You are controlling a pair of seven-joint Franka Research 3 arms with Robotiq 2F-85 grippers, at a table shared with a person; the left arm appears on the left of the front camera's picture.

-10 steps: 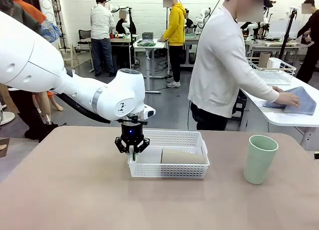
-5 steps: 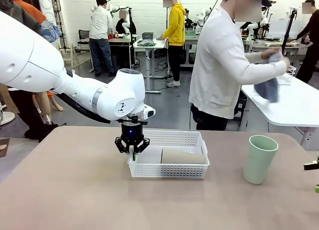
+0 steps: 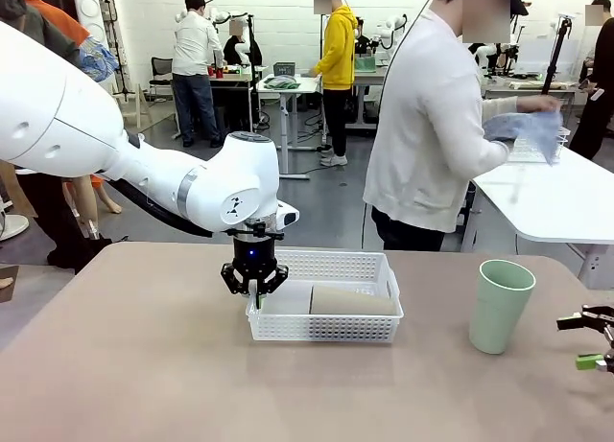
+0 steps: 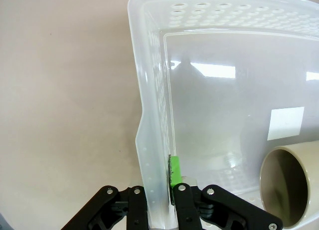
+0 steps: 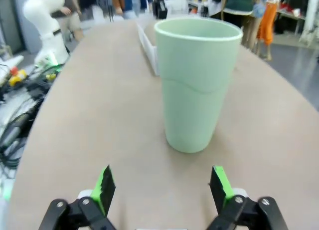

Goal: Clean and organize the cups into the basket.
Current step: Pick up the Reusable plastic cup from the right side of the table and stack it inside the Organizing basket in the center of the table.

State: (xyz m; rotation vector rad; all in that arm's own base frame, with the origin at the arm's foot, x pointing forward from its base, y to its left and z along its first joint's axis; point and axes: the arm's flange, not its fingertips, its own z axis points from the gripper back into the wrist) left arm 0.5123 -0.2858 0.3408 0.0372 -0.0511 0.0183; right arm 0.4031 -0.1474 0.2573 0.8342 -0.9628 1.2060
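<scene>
A white lattice basket (image 3: 374,266) sits mid-table with one tan cup (image 3: 353,300) lying on its side inside. My left gripper (image 3: 254,289) is shut on the basket's left wall; in the left wrist view its fingers (image 4: 174,177) pinch the basket wall (image 4: 152,140), and the tan cup's open mouth (image 4: 286,187) shows at lower right. A mint green cup (image 3: 500,306) stands upright at the table's right. My right gripper (image 3: 593,339) enters from the right edge, open, just right of it. In the right wrist view the mint cup (image 5: 197,83) stands ahead of the open right gripper (image 5: 162,185), apart from it.
A person in a white top stands at the far side, turned away, holding a blue cloth (image 3: 526,128) over a white side table (image 3: 566,207). A white wire basket (image 3: 530,147) rests on that table. Bare tabletop lies in front of the basket.
My right gripper has come into view at the right edge, nearing the mint cup. The person lifted the blue cloth off the side table. My left gripper stayed put.
</scene>
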